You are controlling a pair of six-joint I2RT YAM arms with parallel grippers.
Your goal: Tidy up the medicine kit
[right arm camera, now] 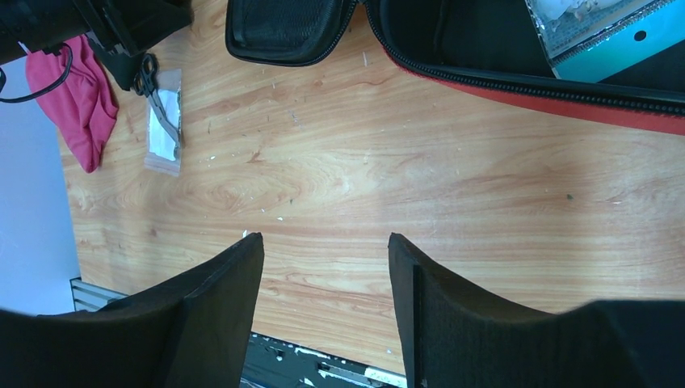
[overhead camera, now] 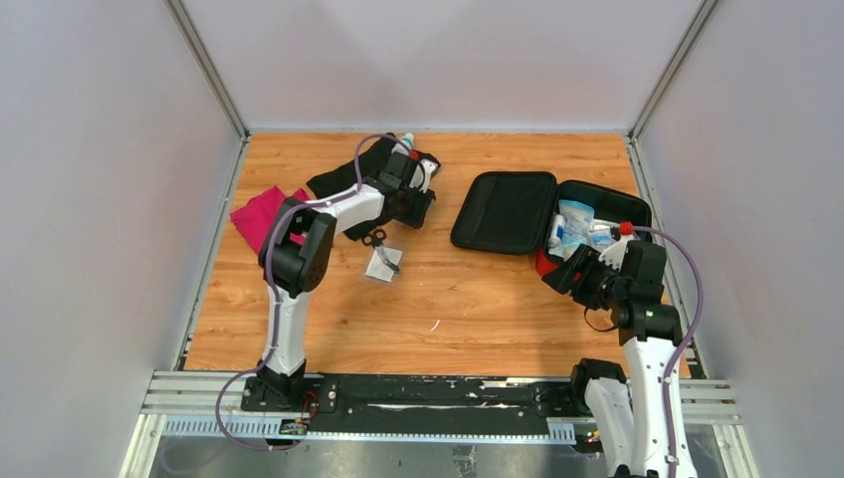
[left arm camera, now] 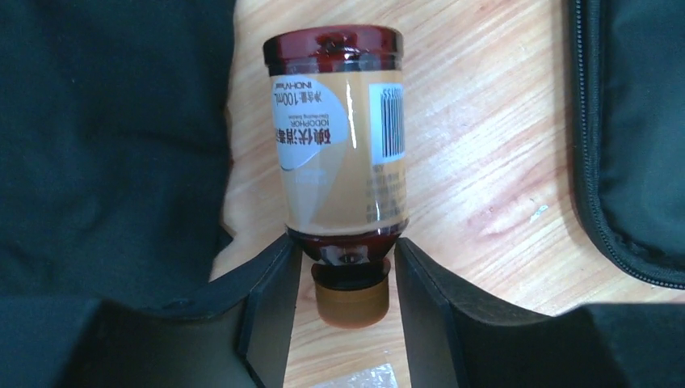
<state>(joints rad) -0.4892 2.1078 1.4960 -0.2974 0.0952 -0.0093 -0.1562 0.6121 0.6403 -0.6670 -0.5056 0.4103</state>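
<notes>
Medicine kit (overhead camera: 505, 211) sits at 2 o'clock from table centre, unzipped and laid flat, linings up. Long axis of the opened pair runs 9-to-3: empty black lid half on the 9 side, base half on the 3 side with white and blue packets inside, red shell showing at its 6 o'clock edge. Left arm: base at 7 o'clock, lower link upright, elbow bent, forearm reaching toward 2 o'clock over the black cloth (overhead camera: 333, 181). Left gripper (left arm camera: 346, 241) straddles the neck of a brown iodophor bottle (left arm camera: 339, 137), cap toward the palm, base pointing away. Fingers part-way in, slim gaps beside the cap; can't tell if it's clamped. Right arm: base at 5 o'clock, wrist folded, right gripper (right arm camera: 325, 237) at the kit's 6 o'clock edge, aimed toward 10 o'clock, fingers apart over bare wood, holding nothing. Magenta cloth (overhead camera: 261, 211) lies at 9 o'clock, scissors (overhead camera: 376, 239) near centre.
</notes>
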